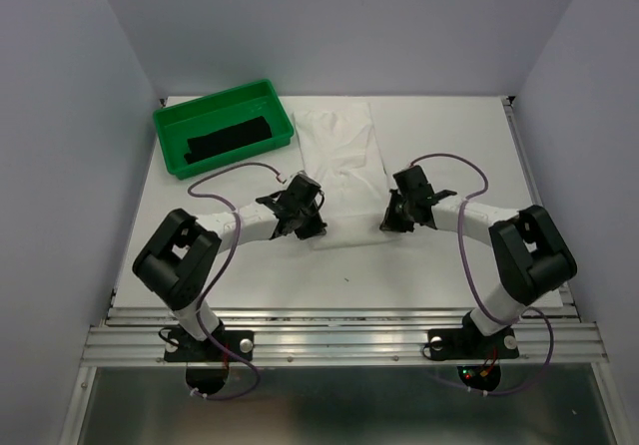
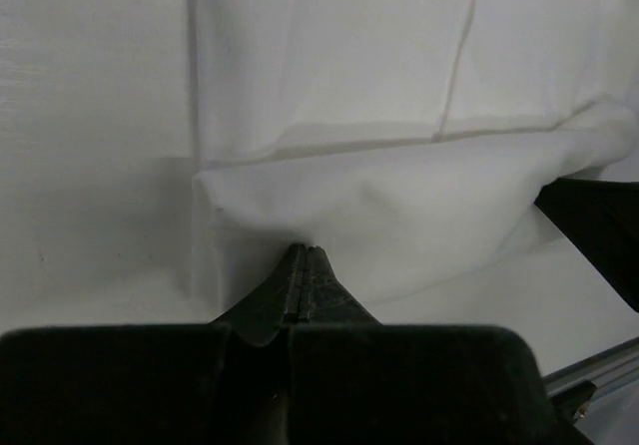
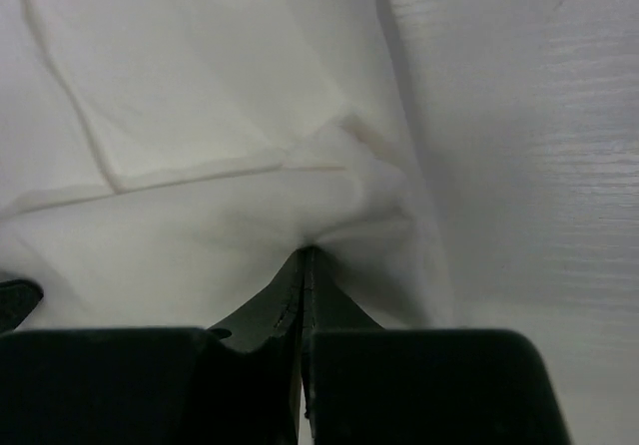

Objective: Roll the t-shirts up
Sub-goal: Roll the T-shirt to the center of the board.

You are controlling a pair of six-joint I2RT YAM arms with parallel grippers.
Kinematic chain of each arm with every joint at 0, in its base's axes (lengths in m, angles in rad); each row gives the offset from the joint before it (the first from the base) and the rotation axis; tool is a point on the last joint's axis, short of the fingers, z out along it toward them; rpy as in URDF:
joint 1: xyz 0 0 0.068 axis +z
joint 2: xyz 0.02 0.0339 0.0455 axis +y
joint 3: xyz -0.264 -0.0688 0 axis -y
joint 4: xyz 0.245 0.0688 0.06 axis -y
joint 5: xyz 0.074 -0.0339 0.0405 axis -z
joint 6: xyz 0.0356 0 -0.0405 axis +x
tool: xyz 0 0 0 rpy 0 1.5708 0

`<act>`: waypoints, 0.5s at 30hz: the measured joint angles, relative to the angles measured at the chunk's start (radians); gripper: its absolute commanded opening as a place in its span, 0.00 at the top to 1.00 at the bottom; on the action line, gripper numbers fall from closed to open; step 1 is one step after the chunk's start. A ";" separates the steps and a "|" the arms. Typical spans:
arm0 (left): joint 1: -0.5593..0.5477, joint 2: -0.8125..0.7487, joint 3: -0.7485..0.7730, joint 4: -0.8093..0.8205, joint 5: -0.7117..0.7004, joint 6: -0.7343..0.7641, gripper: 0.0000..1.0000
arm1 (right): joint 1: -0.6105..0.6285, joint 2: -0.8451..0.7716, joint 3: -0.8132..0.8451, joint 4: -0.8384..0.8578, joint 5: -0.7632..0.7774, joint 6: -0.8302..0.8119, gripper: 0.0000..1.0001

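Observation:
A white t-shirt (image 1: pixel 344 161) lies folded into a long strip down the middle of the table, its near end turned over into a fold. My left gripper (image 1: pixel 303 209) is shut on the left side of that near fold (image 2: pixel 359 216). My right gripper (image 1: pixel 396 209) is shut on the right side of the same fold (image 3: pixel 300 216). Both pinch the cloth (image 3: pixel 200 86) at their fingertips, a little above the table. The rest of the t-shirt (image 2: pixel 329 56) stretches flat away from me.
A green tray (image 1: pixel 225 126) with a black cloth (image 1: pixel 230 141) in it stands at the back left, just left of the t-shirt. The white table (image 1: pixel 449 136) extends right of the shirt. The right gripper's dark body shows at the left wrist view's right edge (image 2: pixel 599 235).

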 measured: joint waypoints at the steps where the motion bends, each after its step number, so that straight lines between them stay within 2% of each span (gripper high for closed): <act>1: 0.000 0.019 -0.002 0.010 0.000 0.000 1.00 | 0.000 0.022 -0.008 0.008 0.000 -0.002 0.99; 4: -0.002 0.065 -0.023 0.040 0.001 -0.003 1.00 | 0.000 0.024 -0.048 0.075 -0.008 -0.002 0.99; 8: -0.024 0.029 -0.088 0.103 -0.005 -0.013 1.00 | 0.014 -0.034 -0.140 0.158 -0.003 0.012 0.99; 12: -0.078 -0.045 -0.169 0.111 -0.004 -0.035 1.00 | 0.045 -0.145 -0.244 0.155 -0.003 0.043 0.99; 15: -0.142 -0.109 -0.224 0.102 0.000 -0.060 1.00 | 0.070 -0.271 -0.323 0.086 -0.012 0.076 0.99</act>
